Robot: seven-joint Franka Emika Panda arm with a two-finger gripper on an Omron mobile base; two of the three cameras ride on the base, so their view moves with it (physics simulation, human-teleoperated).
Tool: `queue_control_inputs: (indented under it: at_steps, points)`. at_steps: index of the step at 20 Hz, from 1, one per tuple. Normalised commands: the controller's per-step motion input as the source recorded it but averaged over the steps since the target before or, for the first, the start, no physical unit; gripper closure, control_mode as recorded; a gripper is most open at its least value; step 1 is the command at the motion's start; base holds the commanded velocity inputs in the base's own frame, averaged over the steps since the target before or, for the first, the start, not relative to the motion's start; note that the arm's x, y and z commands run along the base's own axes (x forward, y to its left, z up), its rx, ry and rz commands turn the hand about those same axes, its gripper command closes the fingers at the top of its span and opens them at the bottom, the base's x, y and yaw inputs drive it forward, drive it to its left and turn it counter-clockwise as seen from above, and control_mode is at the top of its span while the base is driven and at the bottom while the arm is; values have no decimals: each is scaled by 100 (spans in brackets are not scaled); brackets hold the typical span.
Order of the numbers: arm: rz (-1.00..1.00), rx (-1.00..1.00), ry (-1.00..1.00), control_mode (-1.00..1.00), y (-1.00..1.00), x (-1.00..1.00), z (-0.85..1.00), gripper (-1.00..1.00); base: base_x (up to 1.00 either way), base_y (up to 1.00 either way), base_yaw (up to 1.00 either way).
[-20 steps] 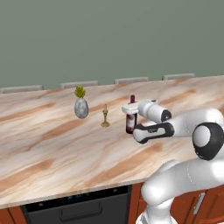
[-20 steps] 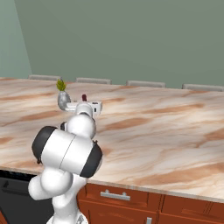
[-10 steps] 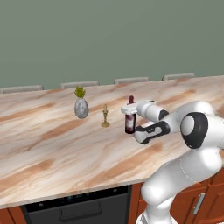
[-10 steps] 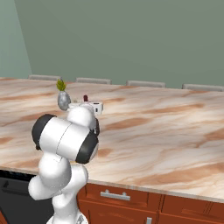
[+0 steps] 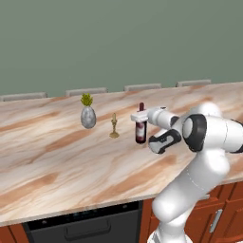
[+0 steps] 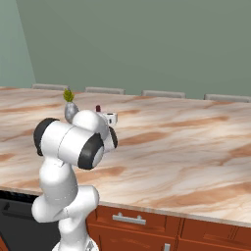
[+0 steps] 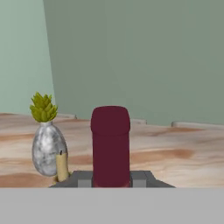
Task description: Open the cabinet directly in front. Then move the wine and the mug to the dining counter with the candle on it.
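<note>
- The wine (image 5: 141, 130) is held upright just above the counter (image 5: 57, 156), its base off the marble
- The hand (image 5: 142, 117) is level with the bottle neck; in the hand view its fingers (image 7: 81, 179) sit on either side of the dark red capsule, pinching the neck
- The candle (image 5: 114, 126) stands just beside the wine, between it and the grey vase (image 5: 88, 116), apart from both
- The vase holds a yellow-green plant (image 5: 86, 99)
- Grey chair backs (image 5: 87, 91) line the far edge of the counter
- Reddish-brown drawer fronts (image 6: 132, 220) sit below the near edge
</note>
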Motion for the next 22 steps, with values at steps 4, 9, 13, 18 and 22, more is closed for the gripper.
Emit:
queue_control_inputs:
  at_steps: [4, 9, 13, 18, 22]
  points:
    - [0, 0, 0, -100, 0, 14, -7, 100, 0, 0, 0]
    - [0, 0, 4, -100, 0, 7, -4, 100, 0, 0, 0]
    - [0, 0, 11, -100, 0, 1, 0, 100, 0, 0, 0]
    - [0, 0, 17, -100, 0, 0, 31, 100, 0, 0, 0]
    - [0, 0, 18, -100, 1, 0, 60, 100, 0, 0, 0]
